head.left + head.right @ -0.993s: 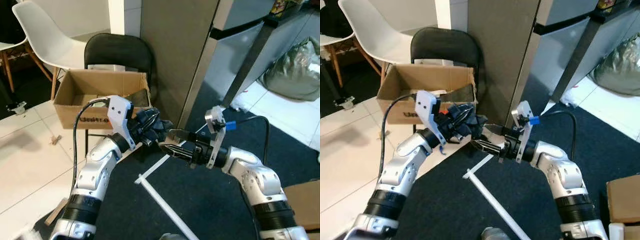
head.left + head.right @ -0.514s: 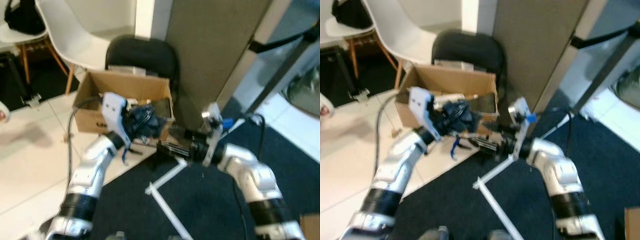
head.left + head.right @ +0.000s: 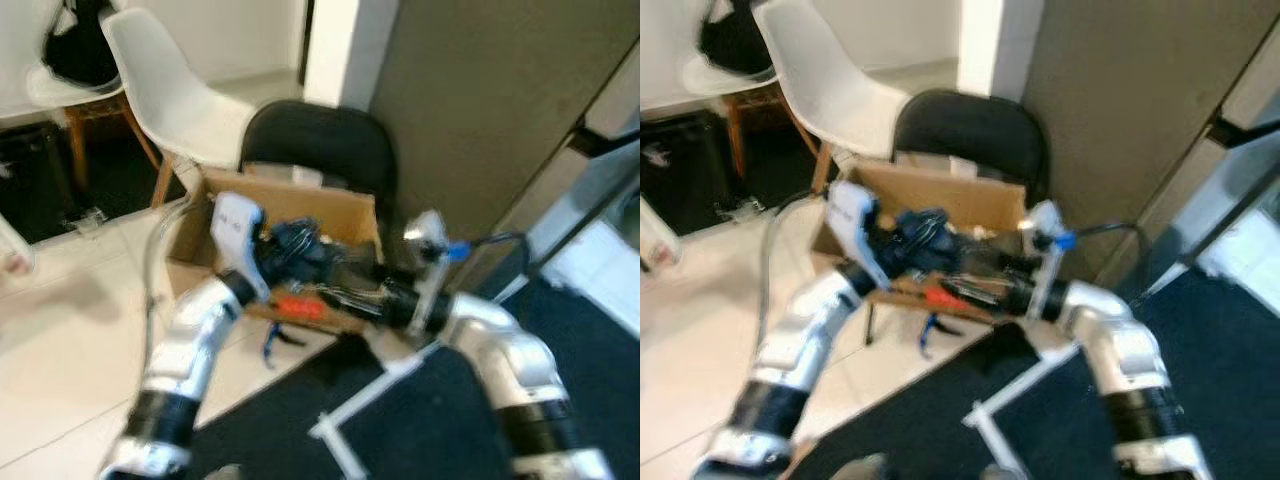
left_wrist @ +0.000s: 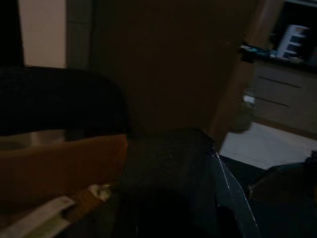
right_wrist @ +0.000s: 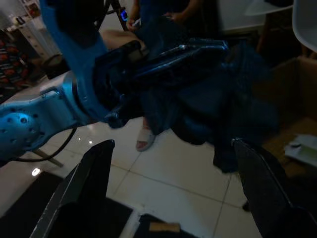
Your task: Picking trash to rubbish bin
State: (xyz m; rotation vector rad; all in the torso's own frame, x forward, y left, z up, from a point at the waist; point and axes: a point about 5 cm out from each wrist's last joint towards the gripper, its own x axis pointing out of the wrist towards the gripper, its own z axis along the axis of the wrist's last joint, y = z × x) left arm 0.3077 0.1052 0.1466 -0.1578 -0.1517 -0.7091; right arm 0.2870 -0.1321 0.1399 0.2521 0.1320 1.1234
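Cardboard makes the open box [image 3: 345,205] that sits on the seat of a black folding chair [image 3: 318,140], in the middle of the scene and just far of both arms. Inside the box some pale papers [image 3: 985,232] can be seen near its right wall, but the blur hides what else it holds. The left gripper [image 3: 300,250] is closed around a crumpled dark plastic bag [image 3: 305,240], and it holds this trash at the near rim of the box, about level with the opening. In the right wrist view the bag [image 5: 218,94] hangs bunched between the left gripper's black fingers [image 5: 168,59]. The right gripper [image 3: 345,292] is just to the right of the bag and slightly nearer, in front of the box; its two fingers [image 5: 89,183] are spread wide apart and hold nothing. A white plastic chair [image 3: 165,85] stands to the far left, on pale floor tiles [image 3: 60,350], and a dark carpet [image 3: 420,420] covers the near right floor.
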